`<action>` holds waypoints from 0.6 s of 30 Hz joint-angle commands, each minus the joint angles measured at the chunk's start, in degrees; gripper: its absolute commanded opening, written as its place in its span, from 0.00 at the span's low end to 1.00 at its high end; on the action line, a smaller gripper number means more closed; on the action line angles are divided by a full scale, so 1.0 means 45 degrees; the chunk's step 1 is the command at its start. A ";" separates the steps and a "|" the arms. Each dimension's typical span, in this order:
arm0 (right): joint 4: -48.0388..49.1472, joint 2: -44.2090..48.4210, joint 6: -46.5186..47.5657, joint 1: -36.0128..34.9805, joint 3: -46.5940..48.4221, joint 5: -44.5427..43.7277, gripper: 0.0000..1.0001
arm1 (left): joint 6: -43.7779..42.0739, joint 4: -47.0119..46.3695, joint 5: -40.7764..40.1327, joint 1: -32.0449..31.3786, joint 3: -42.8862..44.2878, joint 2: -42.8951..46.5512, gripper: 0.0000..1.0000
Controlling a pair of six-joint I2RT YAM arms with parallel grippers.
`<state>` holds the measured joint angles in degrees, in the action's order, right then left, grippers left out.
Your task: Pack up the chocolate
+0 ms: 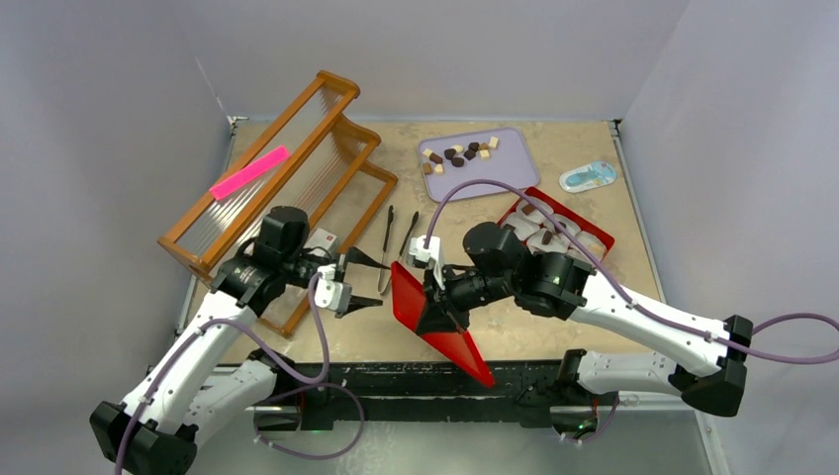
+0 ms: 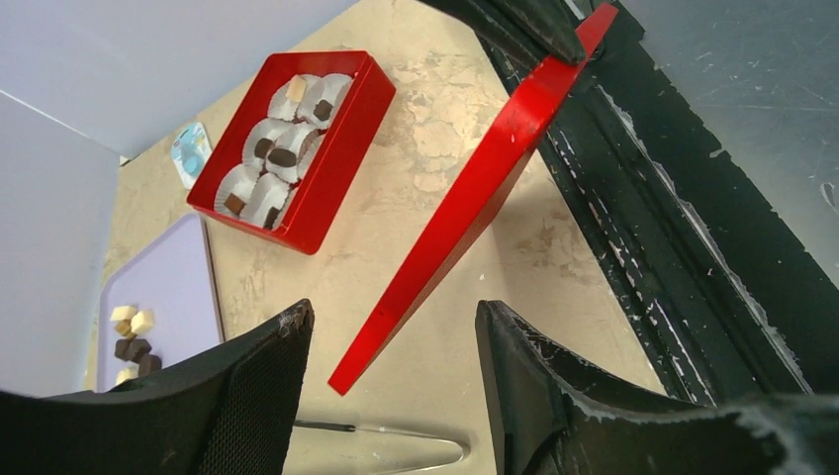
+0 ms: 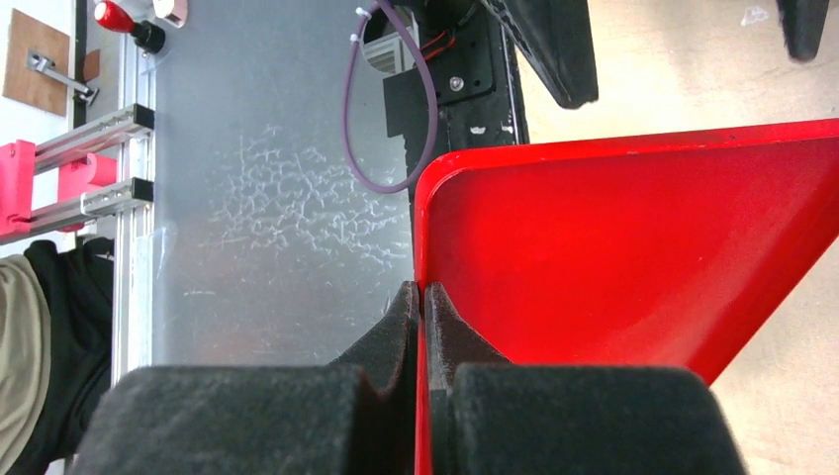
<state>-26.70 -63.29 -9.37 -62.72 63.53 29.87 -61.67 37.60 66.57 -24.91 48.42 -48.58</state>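
Above the table, near its near edge, the red lid hangs tilted, its rim clamped in the right gripper. The left gripper gapes just beside it. Chocolate lies on the lavender tray at the far edge, and more in the red box by the right edge.

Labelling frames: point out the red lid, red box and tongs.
red lid (image 1: 463,348), overhead view, lower flat face
red box (image 2: 346,158), left wrist view, near side wall
tongs (image 1: 386,247), overhead view, left prong

Wooden rack stands rear left on the table, a pink strip lying across its top. Two dark tongs lie alongside. Lavender tray sits rear centre. Red box, lined with white cups, sits to the right. Red lid is steeply tilted near the front edge.
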 commanded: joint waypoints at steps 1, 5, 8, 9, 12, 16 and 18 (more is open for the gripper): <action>0.0593 0.0231 0.0141 -0.0008 0.0955 0.0489 0.00 | -0.1006 -0.0206 0.0969 -0.0165 0.0313 -0.0437 0.60; 0.0455 0.0109 0.0263 -0.0008 0.1196 0.0358 0.00 | -0.1096 -0.0612 0.1245 -0.0207 0.0301 -0.1052 0.58; 0.0406 0.0047 0.0301 -0.0008 0.1291 0.0420 0.00 | -0.1199 -0.0720 0.1449 -0.0227 0.0313 -0.1460 0.55; 0.0403 0.0041 0.0318 -0.0008 0.1310 0.0446 0.00 | -0.1208 -0.0742 0.1530 -0.0227 0.0355 -0.1574 0.54; 0.0428 0.0024 0.0325 -0.0008 0.1317 0.0482 0.00 | -0.1131 -0.0778 0.1900 -0.0246 0.0412 -0.1719 0.50; 0.0658 0.0040 0.0309 -0.0008 0.1132 0.0856 0.00 | -0.0894 -0.1048 0.2057 -0.0247 0.0379 -0.1884 0.48; 0.0724 0.0076 0.0305 -0.0008 0.1052 0.0953 0.00 | -0.0902 -0.1071 0.2125 -0.0280 0.0377 -0.1971 0.45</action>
<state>-26.65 -63.42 -9.04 -62.72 66.52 31.16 -64.66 34.81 71.64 -25.65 48.42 -56.77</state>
